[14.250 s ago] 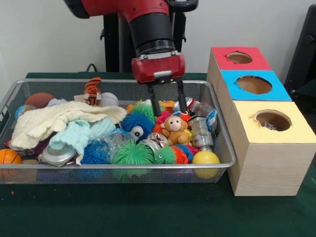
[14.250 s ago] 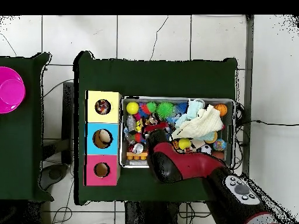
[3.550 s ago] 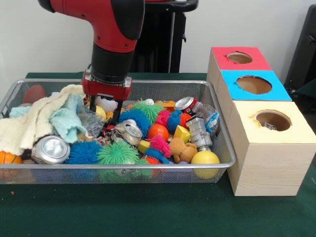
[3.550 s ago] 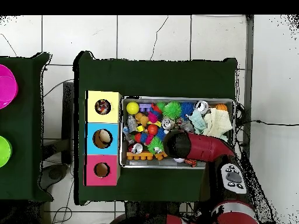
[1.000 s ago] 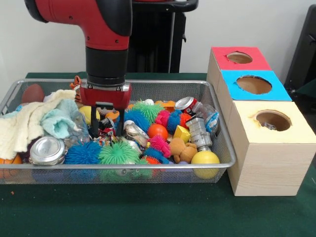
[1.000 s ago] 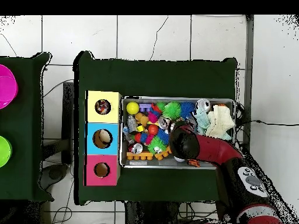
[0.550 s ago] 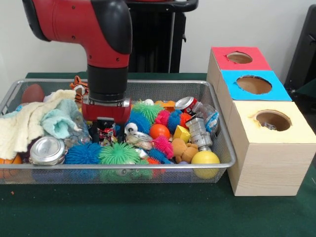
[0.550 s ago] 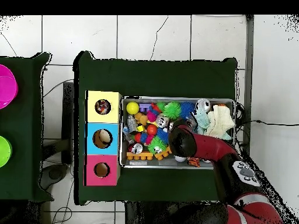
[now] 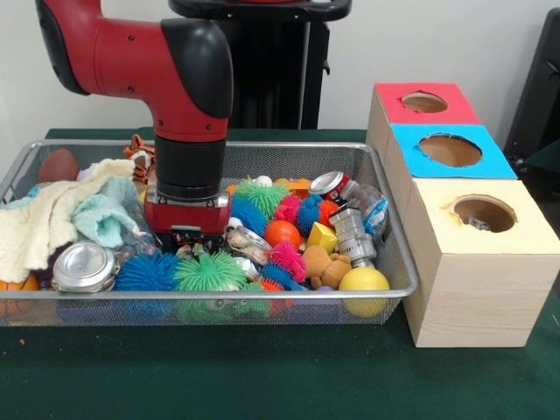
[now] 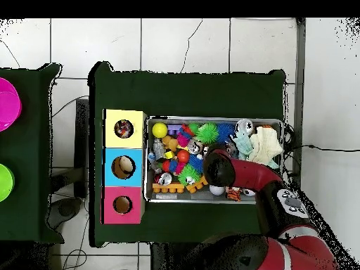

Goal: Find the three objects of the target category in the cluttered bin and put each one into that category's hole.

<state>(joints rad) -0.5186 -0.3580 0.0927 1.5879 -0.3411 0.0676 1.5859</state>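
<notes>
Trouble could come fast, because the pincer (image 9: 185, 242) is pushed down deep into the toys in the left-middle of the front view, and its tips are hidden, so we cannot tell if it is apart or together or has anything in it. We think it might grab the wrong thing down there, like the green spiky ball (image 9: 209, 272) or the blue spiky ball (image 9: 147, 272) just in front of it, or the silver can (image 9: 82, 266) to its left. We also think a push this deep could shove toys around and bury the small thin pieces we want. We cannot pick out those pieces in the bin (image 9: 395, 234) right now; the pile covers too much. The cream cloth (image 9: 39, 223) and the mint cloth (image 9: 103, 217) lie at the left end and could snag on the arm. The hole (image 9: 484, 213) we want is in the yellow-topped box (image 9: 477, 271) at the lower right of the front view, well apart from the pincer, so a limp piece might slip out on the long trip. The blue-topped box (image 9: 448, 153) and red-topped box (image 9: 422, 103) sit behind it. The surface (image 9: 262, 372) is dark green cloth. From above, the floor (image 10: 176, 42) has pale tiles with cracks, and a pink bowl (image 10: 8, 105) sits at the left edge.
</notes>
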